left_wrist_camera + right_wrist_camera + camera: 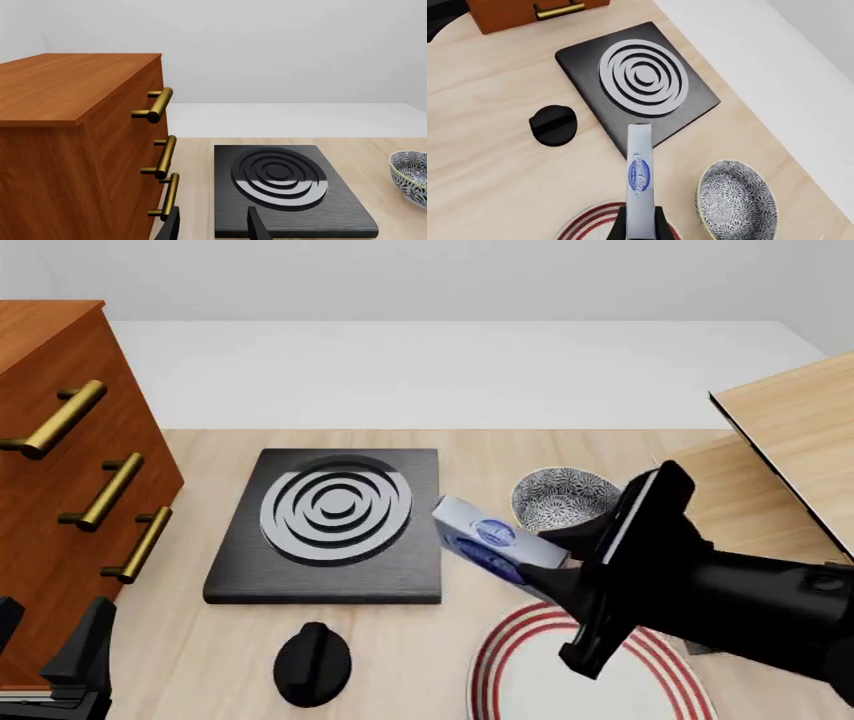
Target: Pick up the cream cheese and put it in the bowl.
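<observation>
Currently: small flat silver-grey cream cheese box (pixel 489 540), clamped in right hand (pixel 550 562), raised beside speckled grey-and-white bowl (pixel 566 499). Left hand (pixel 213 225) apart, holding nothing, near wooden drawer cabinet (pixel 73 145).

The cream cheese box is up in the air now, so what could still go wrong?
The right gripper pinches only one end of the cream cheese, so it might twist or slip. The box hangs over the stove plate's edge beside the bowl, not above it; released early, it would miss. It is long, so it could catch the bowl's rim.
</observation>
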